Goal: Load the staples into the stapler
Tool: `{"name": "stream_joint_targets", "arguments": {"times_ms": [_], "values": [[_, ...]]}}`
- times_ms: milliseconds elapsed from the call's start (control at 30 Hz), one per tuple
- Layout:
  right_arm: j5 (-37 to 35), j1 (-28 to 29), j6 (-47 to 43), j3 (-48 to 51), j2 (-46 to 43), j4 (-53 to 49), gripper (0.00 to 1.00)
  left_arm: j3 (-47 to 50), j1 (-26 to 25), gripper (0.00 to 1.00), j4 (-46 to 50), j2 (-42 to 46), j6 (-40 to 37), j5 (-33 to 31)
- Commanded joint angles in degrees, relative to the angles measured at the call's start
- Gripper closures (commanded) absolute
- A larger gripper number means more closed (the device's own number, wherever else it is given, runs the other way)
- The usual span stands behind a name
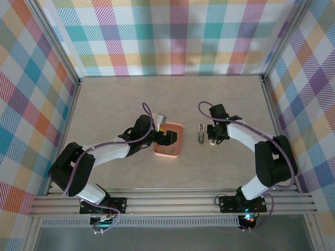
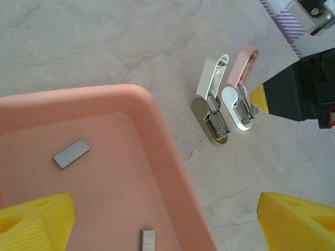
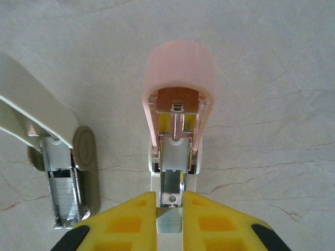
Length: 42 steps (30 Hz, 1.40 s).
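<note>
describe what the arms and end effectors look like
The left arm and right arm have white links, black joints and looping purple cables. The left end effector and right end effector have blocky yellow fingers on black bodies.

No readable text, label, brand, number or sign anywhere.

A: Where was the tray (image 1: 170, 150)?
B: On the table (image 1: 115, 104), centre-left. Two staples (image 2: 71, 153) lay in it (well apart).
A: And right of it?
B: The stapler (image 3: 175, 157) and a second stapler (image 3: 60, 183), side by side. The second sat between stapler and tray.
</note>
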<state>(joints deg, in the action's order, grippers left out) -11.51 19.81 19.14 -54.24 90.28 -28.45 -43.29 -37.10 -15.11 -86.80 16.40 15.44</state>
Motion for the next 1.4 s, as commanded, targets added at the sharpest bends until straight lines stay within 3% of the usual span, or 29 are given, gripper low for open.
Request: {"name": "stream_joint_targets", "arguments": {"times_ms": [0, 800, 1367], "values": [[0.3, -0.4, -0.5, -1.0, 1.1, 0.0, 0.85, -0.7, -0.7, 0.10, 0.3, 0.7, -0.9, 0.2], [-0.6, -0.4, -1.3, -2.4, -0.4, -1.0, 0.85, -0.9, -0.7, 0.10, 0.2, 0.5, -1.0, 0.1], [-0.3, -0.8, -1.4, -2.5, 3.3, -1.0, 0.85, -0.5, -0.7, 0.10, 0.3, 0.9, -1.1, 0.0]]}}
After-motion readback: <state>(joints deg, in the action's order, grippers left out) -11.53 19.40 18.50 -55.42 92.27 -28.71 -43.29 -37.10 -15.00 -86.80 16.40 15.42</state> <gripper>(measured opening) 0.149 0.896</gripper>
